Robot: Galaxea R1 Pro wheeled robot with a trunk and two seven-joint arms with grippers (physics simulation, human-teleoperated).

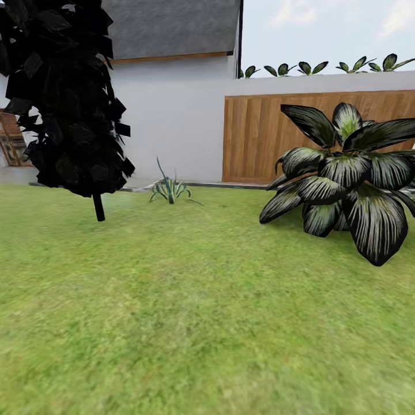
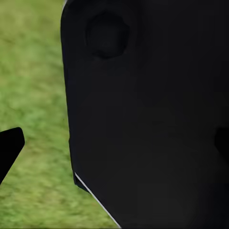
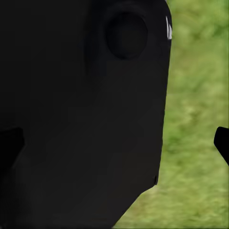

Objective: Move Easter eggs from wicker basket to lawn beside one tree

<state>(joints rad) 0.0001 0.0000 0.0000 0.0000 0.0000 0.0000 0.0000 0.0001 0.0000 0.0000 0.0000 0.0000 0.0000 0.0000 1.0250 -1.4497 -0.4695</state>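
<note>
Wide lawn (image 1: 190, 323) ahead, mottled green, in the garden. Black-leaved thin-trunk tree (image 1: 69, 98) at left, small spiky plant (image 1: 169, 190) near white house wall (image 1: 173, 127), big dark broad-leaf plant (image 1: 346, 173) at right, wooden fence (image 1: 259, 138) behind. No eggs or basket seen here.

Wrist cams: each arm held close to a dark robot body part (image 2: 152, 119), grass beside. 2 black fingertips (image 2: 9, 148) of left claw, 2 fingertips (image 3: 222, 140) of right claw; state of both: cannot tell.
</note>
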